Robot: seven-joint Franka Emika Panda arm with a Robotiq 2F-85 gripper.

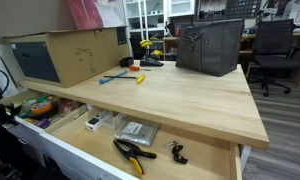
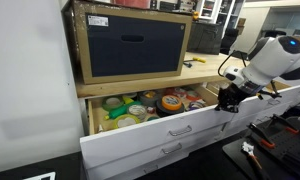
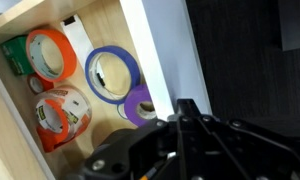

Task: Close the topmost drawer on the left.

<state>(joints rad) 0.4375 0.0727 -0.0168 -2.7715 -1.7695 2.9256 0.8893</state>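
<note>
Topmost left drawer pulled well out, directly below cardboard box. Its white front panel stands forward of box face. Tape rolls lie loose inside, below box. Gripper is lower than box, past box's side edge, at panel's outer face; fingers look drawn together, holding nothing.

Judgement: rigid drawer on slides, moderate weight, rolls may shift. No grasp needed: flat push on panel face, toward box. Pushing nearer panel's middle limits skewing. Smooth painted face may let fingertips slip.
</note>
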